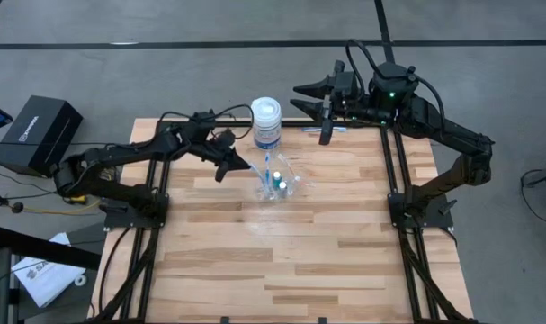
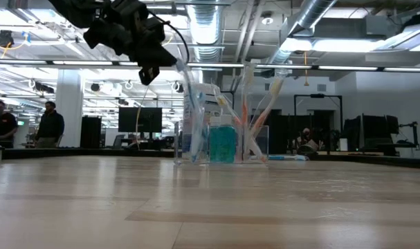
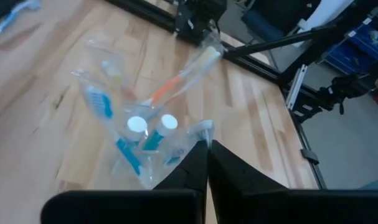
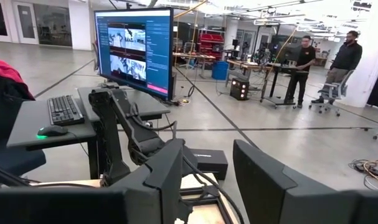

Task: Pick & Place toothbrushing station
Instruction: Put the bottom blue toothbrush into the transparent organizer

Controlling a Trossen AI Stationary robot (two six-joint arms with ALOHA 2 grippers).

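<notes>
Plastic holder [image 1: 277, 183], clear, rigid; left fingers [image 3: 207, 163] closed, right fingers [image 4: 207, 180] apart.

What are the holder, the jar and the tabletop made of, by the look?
Holder: clear glossy plastic, likely; the brushes and wood show through it. Jar: opaque white plastic, probably, with a ribbed lid and a blue label. Tabletop: pale wood planks, butcher-block style, satin sheen; grain and joints show.

Frame centre: holder [image 1: 277, 183] on table [image 1: 281, 261], toothbrushes [image 1: 269, 171] and two cylinders [image 1: 281, 183] in it | just above: jar [image 1: 266, 122] | left gripper [image 1: 245, 166] at holder's left | right gripper [image 1: 327, 120] upper right, apart
</notes>
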